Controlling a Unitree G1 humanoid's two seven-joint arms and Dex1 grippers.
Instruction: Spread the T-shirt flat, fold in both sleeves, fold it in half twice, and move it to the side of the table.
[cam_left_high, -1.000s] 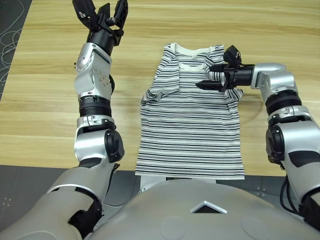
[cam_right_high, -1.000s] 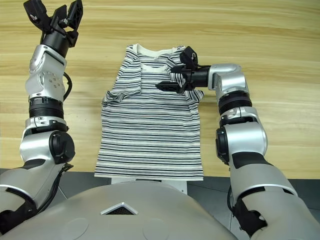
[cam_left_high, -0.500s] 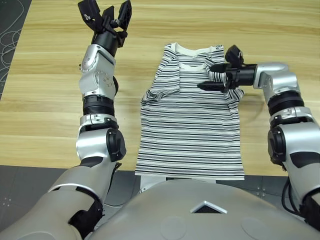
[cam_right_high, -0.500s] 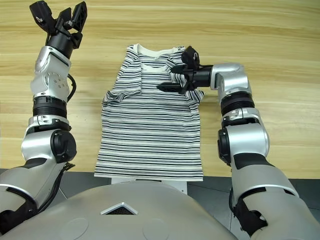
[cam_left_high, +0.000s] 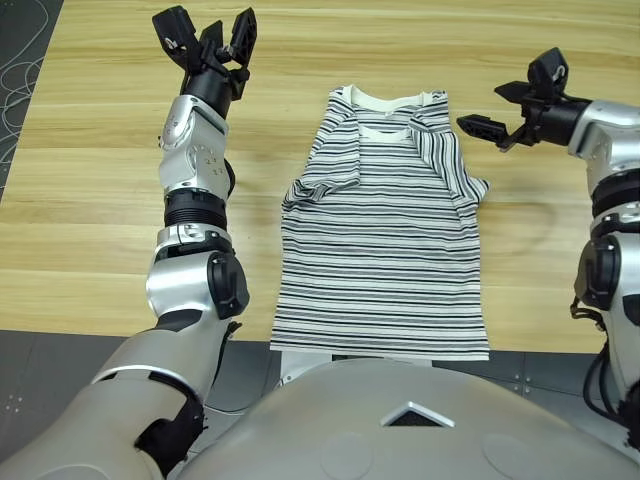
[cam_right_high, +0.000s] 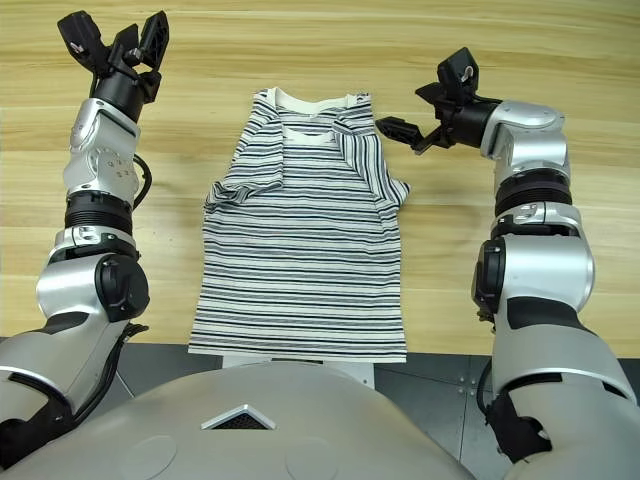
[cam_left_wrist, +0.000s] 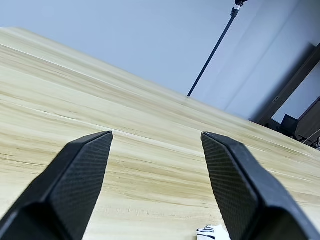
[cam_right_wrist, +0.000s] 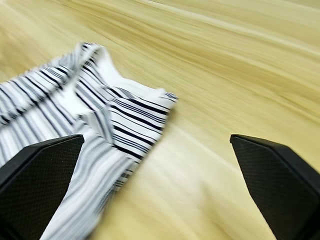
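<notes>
Fingers of your left gripper (cam_left_high: 208, 28) stood spread apart above the table (cam_left_high: 90, 150), well left of the T-shirt (cam_left_high: 385, 250), which lay mid-table with both sleeves seemingly folded in. Your right gripper (cam_left_high: 497, 108) hovered near its right shoulder, jaws apart.

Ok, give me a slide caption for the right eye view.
Striped T-shirt on the wooden table, both sleeves folded in; left pincer and right pincer open, clear of it.
</notes>
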